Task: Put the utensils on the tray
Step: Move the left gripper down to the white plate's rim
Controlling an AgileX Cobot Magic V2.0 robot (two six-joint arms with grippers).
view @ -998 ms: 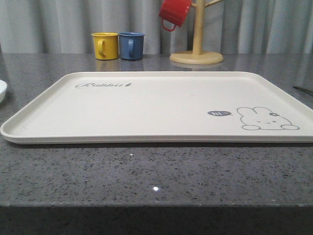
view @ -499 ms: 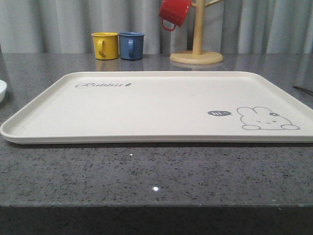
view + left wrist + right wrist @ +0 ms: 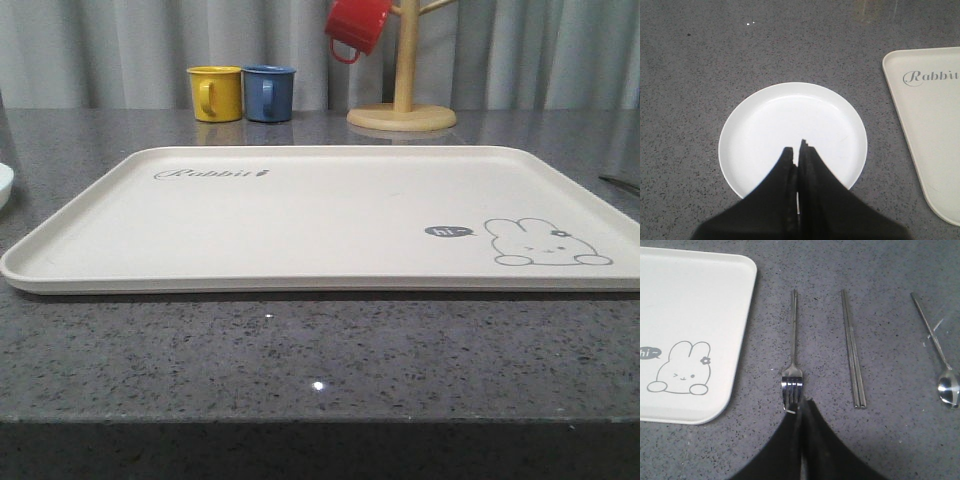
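1. Left wrist view: round white plate [image 3: 792,135] on the speckled grey countertop [image 3: 700,60], well apart from no other dish; left gripper [image 3: 798,150] poised above the plate's near half, jaws pressed together, nothing between them.
2. Same view, further right: corner of the cream tray [image 3: 927,130] with part of the "Rabbit" script [image 3: 931,76], lying beside the plate with a strip of bare counter between.
3. Front view, far left edge: sliver of the plate [image 3: 5,185], off the tray.
4. Front view, centre: tray [image 3: 320,283] flat on the countertop [image 3: 320,350], surface bare, script at its left rear, grey rabbit drawing [image 3: 545,243] at its right front.
5. Front view, rear: yellow mug [image 3: 215,93] and blue mug [image 3: 268,93] side by side, touching or nearly so; to their right a wooden mug stand [image 3: 403,100] with a red mug [image 3: 356,26] hung on a peg.
6. Right wrist view: rabbit corner of the tray [image 3: 740,390]; beside it on the counter, in a row, fork [image 3: 792,365], chopsticks [image 3: 852,352] laid as a close pair, spoon [image 3: 940,360]; all three off the tray, apart from one another.
7. Right gripper [image 3: 801,405] directly over the fork's tines, jaws together, empty; no contact with the fork.
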